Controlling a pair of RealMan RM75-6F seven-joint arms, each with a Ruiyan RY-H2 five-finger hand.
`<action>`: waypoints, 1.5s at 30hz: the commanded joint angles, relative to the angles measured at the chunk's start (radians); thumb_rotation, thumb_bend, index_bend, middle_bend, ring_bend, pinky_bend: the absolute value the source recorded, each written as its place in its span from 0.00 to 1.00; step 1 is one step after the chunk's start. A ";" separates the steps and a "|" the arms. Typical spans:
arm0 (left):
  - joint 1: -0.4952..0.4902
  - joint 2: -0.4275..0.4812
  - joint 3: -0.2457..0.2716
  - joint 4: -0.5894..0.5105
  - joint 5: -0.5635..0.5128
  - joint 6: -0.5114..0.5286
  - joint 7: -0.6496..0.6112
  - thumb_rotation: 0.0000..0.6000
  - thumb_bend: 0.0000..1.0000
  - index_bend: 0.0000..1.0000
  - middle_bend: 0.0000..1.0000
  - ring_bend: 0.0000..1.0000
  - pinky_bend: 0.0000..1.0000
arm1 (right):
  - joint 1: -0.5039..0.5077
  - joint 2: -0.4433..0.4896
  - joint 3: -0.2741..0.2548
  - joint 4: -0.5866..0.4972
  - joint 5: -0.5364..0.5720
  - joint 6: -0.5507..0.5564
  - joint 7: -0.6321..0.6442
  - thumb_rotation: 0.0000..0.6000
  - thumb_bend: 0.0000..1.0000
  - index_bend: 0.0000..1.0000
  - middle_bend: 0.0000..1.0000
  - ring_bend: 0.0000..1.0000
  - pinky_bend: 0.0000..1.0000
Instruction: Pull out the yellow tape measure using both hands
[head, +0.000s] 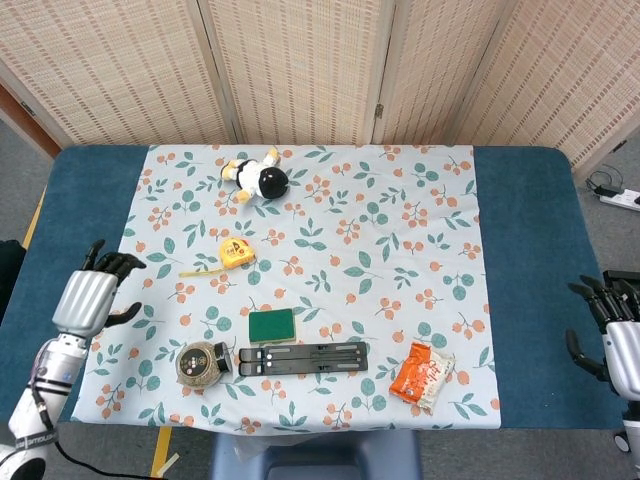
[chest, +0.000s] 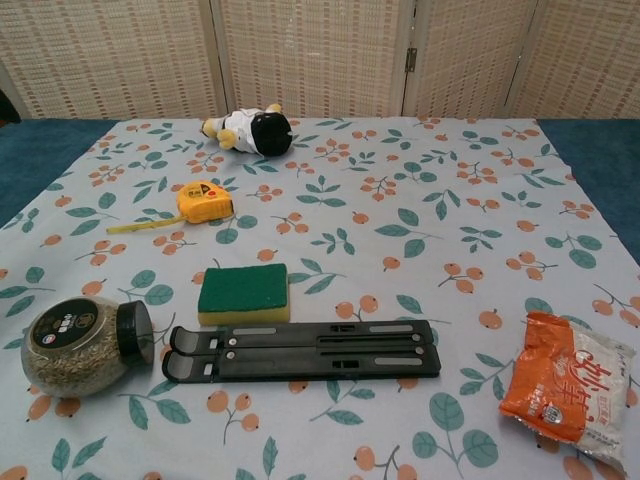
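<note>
The left robot hand (head: 92, 296) hovers over the blue edge of the worktop (head: 525, 220) and the left edge of the floral cloth (head: 400, 250), its dark fingers apart and lightly curled, holding nothing. The yellow tape measure (head: 236, 250) lies on the cloth ahead of that hand and toward the middle of the worktop, well apart from it — a short length of yellow blade (head: 198, 269) already sticks out of the case, pointing back toward the left robot hand. The right robot hand (head: 612, 332) sits far across at the opposite edge, fingers spread and empty, about as far from the tape measure as anything here. Beyond the tape measure, further from both hands, a small black-and-white plush toy (head: 256, 176) lies on its side. Nearer the robot, between the two hands, sit a green sponge (head: 271, 325), a black folding stand (head: 303, 357) just beside it, a round jar (head: 200, 363) tipped on its side, and an orange snack packet (head: 422, 375) toward the right robot hand.
</note>
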 joint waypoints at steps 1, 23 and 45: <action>-0.091 -0.057 -0.043 0.060 -0.059 -0.098 -0.030 1.00 0.29 0.28 0.27 0.21 0.00 | 0.002 0.000 0.001 -0.001 0.002 -0.002 -0.002 1.00 0.52 0.21 0.15 0.17 0.00; -0.410 -0.417 -0.109 0.418 -0.371 -0.371 0.060 1.00 0.23 0.08 0.12 0.08 0.00 | -0.004 0.008 0.004 -0.009 0.032 -0.008 -0.018 1.00 0.52 0.21 0.15 0.17 0.00; -0.541 -0.710 -0.140 0.888 -0.490 -0.463 0.043 1.00 0.22 0.08 0.08 0.08 0.00 | -0.012 0.004 0.003 -0.005 0.059 -0.015 -0.021 1.00 0.52 0.21 0.15 0.17 0.00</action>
